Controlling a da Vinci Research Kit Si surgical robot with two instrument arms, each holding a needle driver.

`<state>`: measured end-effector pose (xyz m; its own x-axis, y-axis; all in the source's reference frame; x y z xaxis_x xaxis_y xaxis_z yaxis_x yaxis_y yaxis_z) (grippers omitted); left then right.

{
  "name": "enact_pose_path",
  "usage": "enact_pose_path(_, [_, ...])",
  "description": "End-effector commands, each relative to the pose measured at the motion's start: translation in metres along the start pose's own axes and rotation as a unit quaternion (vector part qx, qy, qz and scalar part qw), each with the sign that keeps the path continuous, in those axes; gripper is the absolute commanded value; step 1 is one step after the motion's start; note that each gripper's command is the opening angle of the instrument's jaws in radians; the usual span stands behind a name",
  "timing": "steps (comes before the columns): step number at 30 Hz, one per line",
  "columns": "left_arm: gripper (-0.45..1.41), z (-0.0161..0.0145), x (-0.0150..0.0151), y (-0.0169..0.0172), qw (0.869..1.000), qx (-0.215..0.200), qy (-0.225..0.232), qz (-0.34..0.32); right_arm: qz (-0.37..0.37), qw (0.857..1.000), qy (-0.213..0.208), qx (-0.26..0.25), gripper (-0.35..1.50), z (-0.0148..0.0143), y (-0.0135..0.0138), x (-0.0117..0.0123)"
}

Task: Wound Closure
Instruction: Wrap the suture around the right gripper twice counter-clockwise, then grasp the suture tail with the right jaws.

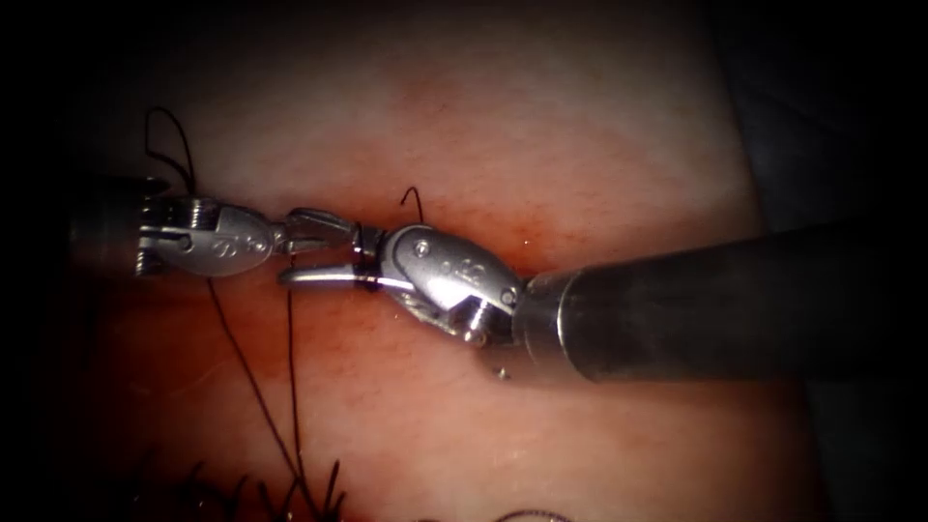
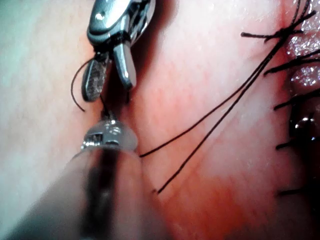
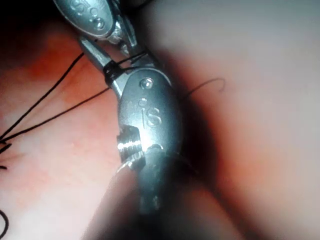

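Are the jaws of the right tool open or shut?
Open. On the right tool, two jaws stand apart in the endoscope view, with thread wound around their base.

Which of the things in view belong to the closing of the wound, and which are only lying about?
In the job:
left tool, what it holds is hidden
right tool, jaws open, holding nothing
thread, looped around the right tool's jaws
short thread end
tissue

Lying about:
cut ends of thread
red fluid on the tissue
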<state>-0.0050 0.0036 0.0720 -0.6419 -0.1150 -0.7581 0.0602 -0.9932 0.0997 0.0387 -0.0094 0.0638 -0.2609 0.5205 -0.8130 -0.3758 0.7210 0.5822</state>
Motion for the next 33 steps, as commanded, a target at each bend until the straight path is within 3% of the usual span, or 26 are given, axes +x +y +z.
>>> enact_pose_path(1, [-0.45,0.0006,0.0003,0.0002,1.0,0.001,0.003,0.002,-0.005,1.0,0.0,-0.02,0.79,-0.0002,-0.0003,-0.0006])
enact_pose_path(4, [-0.45,0.0002,0.0016,0.0012,1.0,-0.002,0.004,0.004,-0.013,0.998,-0.005,-0.055,0.86,-0.0007,-0.0005,-0.0004])
enact_pose_path(7, [-0.45,-0.0005,0.0035,0.002,1.0,-0.003,0.009,0.005,0.026,0.993,-0.013,-0.118,0.79,-0.0015,-0.0012,-0.0003])
enact_pose_path(9, [-0.45,-0.0006,0.0046,0.0024,1.0,-0.004,0.014,0.003,0.046,0.987,-0.021,-0.156,0.93,-0.002,-0.0014,-0.0002])
enact_pose_path(15, [-0.45,0.0008,0.0074,0.0032,1.0,-0.01,0.026,0.013,0.09,0.967,-0.035,-0.236,0.93,-0.0045,-0.0012,-0.0009])
enact_pose_path(22, [-0.45,0.0011,0.0071,0.0018,0.999,-0.014,0.034,0.011,0.072,0.958,-0.029,-0.276,0.86,-0.0059,0.0002,-0.0009])
enact_pose_path(33, [-0.45,0.0027,0.0071,0.0015,0.999,-0.01,0.032,0.011,-0.065,0.944,-0.061,-0.317,0.86,-0.0058,0.0019,-0.0016])
